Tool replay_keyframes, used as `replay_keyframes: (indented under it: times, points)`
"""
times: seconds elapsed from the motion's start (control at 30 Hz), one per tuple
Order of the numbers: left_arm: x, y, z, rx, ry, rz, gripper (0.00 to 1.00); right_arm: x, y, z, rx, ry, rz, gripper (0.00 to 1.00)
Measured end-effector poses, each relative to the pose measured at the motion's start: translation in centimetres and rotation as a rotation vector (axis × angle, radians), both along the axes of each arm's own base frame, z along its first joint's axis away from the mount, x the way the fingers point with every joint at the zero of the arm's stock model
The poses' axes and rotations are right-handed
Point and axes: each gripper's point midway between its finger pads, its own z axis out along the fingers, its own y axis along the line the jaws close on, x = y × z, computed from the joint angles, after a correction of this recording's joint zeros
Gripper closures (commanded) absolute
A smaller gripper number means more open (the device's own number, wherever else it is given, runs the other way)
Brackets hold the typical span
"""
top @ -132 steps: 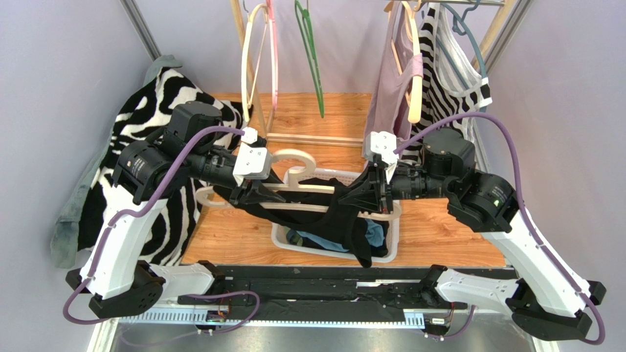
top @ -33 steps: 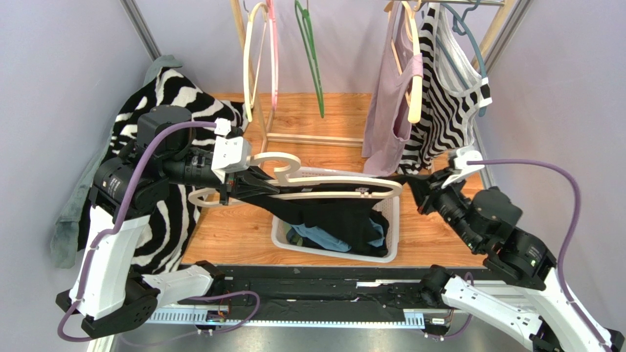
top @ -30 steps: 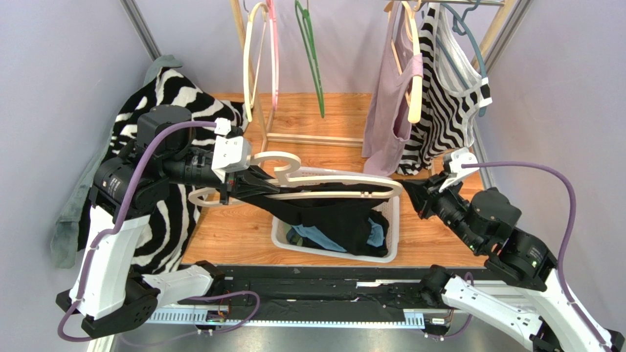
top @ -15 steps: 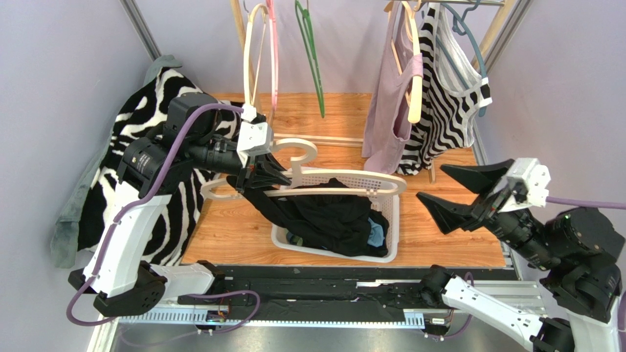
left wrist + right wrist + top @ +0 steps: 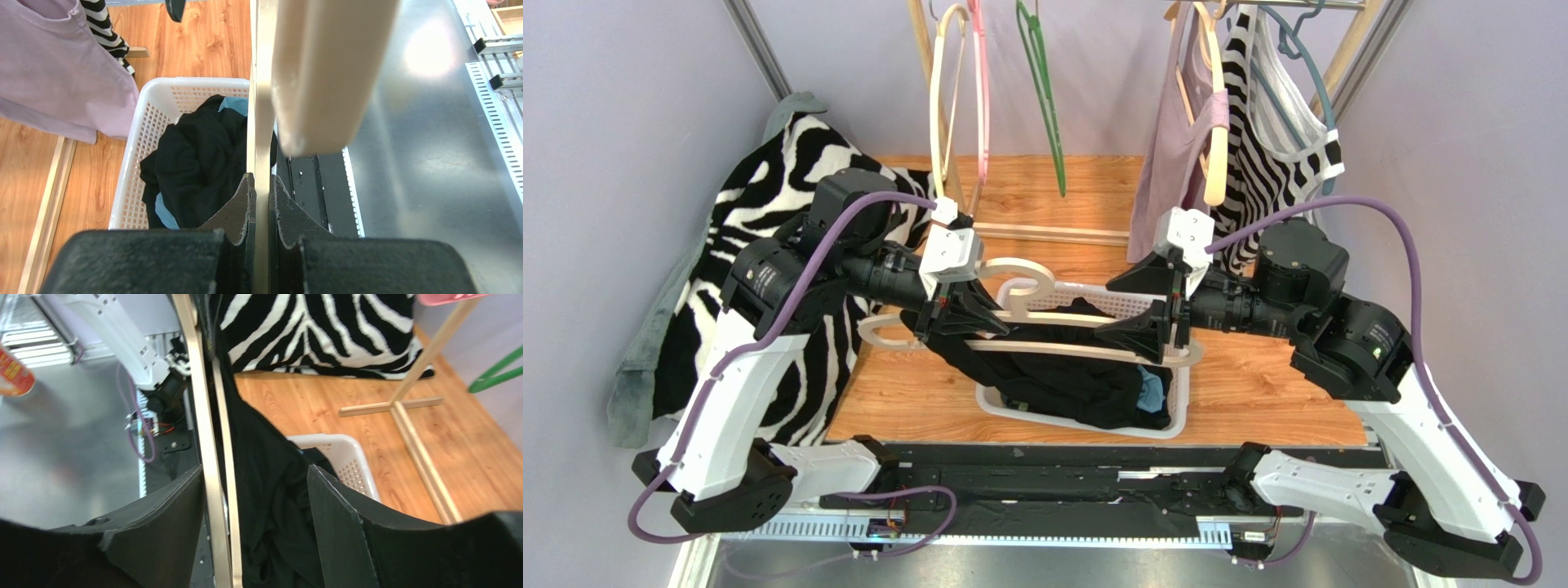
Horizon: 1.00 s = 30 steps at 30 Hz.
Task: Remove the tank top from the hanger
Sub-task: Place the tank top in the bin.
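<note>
Clamping the left gripper tight on the cream hanger, jaws clenched on its thin edge, near the hook and toward the left end. Holding it roughly level above the white basket sitting on the wooden surface, middle of the scene.

Parking the right gripper at the hanger's right end, jaws spread wide and released, grasping nothing. Straddling both hanger bars, one finger on each side; not managing to tell from the wrist view about the fingers touching the fabric or not.

Spotting the tank top not yet off the hanger: hanging from the hanger's left end by the left gripper and sagging down into the basket, bunching up on top of something light blue in there. Peeking down from the left wrist camera, catching black fabric filling a good chunk of the basket.

Noticing other stuff around too: a zebra-print cloth heaped on the left, and a lilac top next to a black-and-white striped top dangling at the far right, beside a wooden rack standing on the far side of the basket.
</note>
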Motion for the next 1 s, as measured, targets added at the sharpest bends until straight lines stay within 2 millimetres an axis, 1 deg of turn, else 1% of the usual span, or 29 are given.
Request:
replay_keyframes:
  times: [0.07, 0.1, 0.17, 0.2, 0.27, 0.3, 0.37, 0.4, 0.43, 0.47, 0.5, 0.53, 0.63, 0.7, 0.83, 0.93, 1.0]
  points:
    - [-0.2, 0.1, 0.0, 0.000, -0.003, -0.003, 1.00, -0.4, 0.1, -0.4, -0.015, 0.017, 0.026, 0.47]
    - [-0.3, 0.1, 0.0, -0.001, -0.004, -0.007, 1.00, -0.7, 0.1, -0.6, -0.023, 0.023, 0.037, 0.56]
    - [-0.4, 0.1, 0.1, -0.001, -0.006, -0.009, 1.00, -1.1, 0.0, -0.8, -0.031, 0.032, 0.055, 0.66]
    - [-0.4, 0.1, 0.1, -0.001, -0.008, -0.010, 1.00, -1.3, -0.1, -0.8, -0.032, 0.033, 0.061, 0.79]
    - [-0.2, 0.1, 0.0, 0.002, -0.014, -0.005, 1.00, -1.7, -0.3, -1.0, -0.039, 0.042, 0.073, 0.91]
    - [-0.2, 0.1, 0.0, 0.003, -0.017, -0.001, 1.00, -1.9, -0.4, -1.0, -0.040, 0.044, 0.075, 1.00]
    - [0.1, 0.0, 0.1, -0.001, -0.028, 0.002, 1.00, -2.5, -0.6, -1.0, -0.036, 0.039, 0.094, 1.00]
    - [0.1, -0.1, 0.2, -0.005, -0.034, -0.001, 0.98, -2.7, -0.8, -1.0, -0.033, 0.038, 0.094, 1.00]
    - [0.1, -0.2, 0.2, -0.007, -0.037, -0.004, 0.70, -2.8, -1.0, -0.9, -0.029, 0.032, 0.093, 1.00]
    - [0.1, -0.3, 0.3, -0.009, -0.041, -0.007, 0.47, -2.9, -1.1, -0.9, -0.027, 0.030, 0.090, 1.00]
    - [0.2, -0.5, 0.3, -0.012, -0.048, -0.010, 0.27, -2.9, -1.3, -0.9, -0.026, 0.026, 0.082, 1.00]
    - [0.4, -0.5, 0.4, -0.014, -0.063, -0.007, 0.09, -2.9, -1.5, -1.0, -0.026, 0.024, 0.070, 1.00]
    - [1.2, -0.1, 1.0, -0.010, -0.102, 0.041, 0.07, -2.4, -3.1, -1.2, -0.027, 0.013, -0.016, 1.00]
    - [1.7, 0.2, 1.7, -0.013, -0.146, 0.075, 0.06, -2.2, -4.1, -0.9, -0.015, -0.004, -0.068, 1.00]
    - [3.1, 1.6, 3.5, -0.012, -0.288, 0.176, 0.06, -1.8, -6.2, -0.2, 0.003, -0.030, -0.172, 1.00]
    - [3.3, 2.9, 4.2, -0.009, -0.355, 0.240, 0.06, -1.1, -7.7, 0.0, 0.002, -0.037, -0.263, 1.00]
    - [3.1, 3.7, 4.3, -0.011, -0.373, 0.270, 0.06, -0.7, -8.5, 0.2, 0.006, -0.047, -0.311, 1.00]
